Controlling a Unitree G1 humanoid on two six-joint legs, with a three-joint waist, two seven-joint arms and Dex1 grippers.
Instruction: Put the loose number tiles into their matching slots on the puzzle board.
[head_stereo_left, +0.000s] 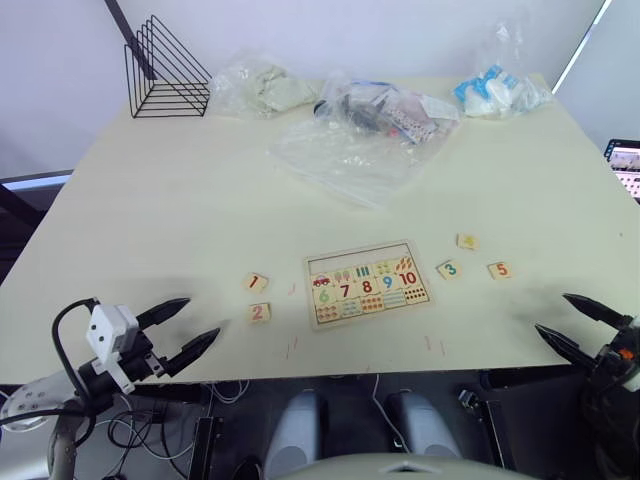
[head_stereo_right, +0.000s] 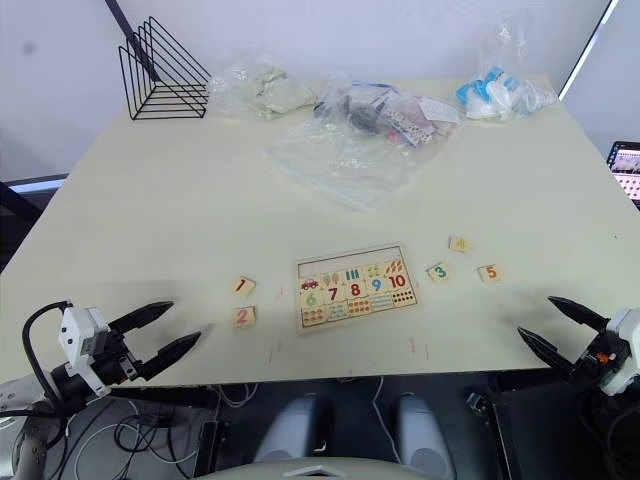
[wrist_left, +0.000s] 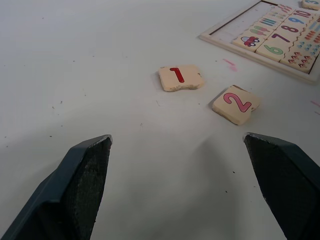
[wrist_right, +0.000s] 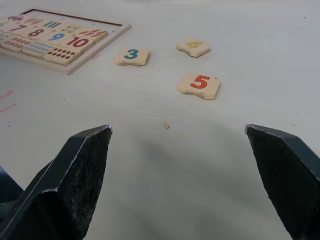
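Hovering at the near left edge of the table (head_stereo_left: 150, 200), my left gripper (head_stereo_left: 185, 327) had its two black fingers spread wide with nothing between them. Just ahead of it lay the red 1 tile (head_stereo_left: 256, 283) and, a little nearer to me, the 2 tile (head_stereo_left: 259, 313), both flat on the tabletop and apart from each other. To their right sat the puzzle board (head_stereo_left: 368, 284), slightly skewed, its top row of slots (head_stereo_left: 360, 260) bare while the numbers 6 to 10 and the picture rows filled the rest. Right of the board I saw the green 3 tile (head_stereo_left: 449, 269), the yellow 4 tile (head_stereo_left: 466, 241) farther back, and the orange 5 tile (head_stereo_left: 499, 270), none touching the board. My right gripper (head_stereo_left: 570, 323) hung at the near right edge, fingers parted and holding nothing.
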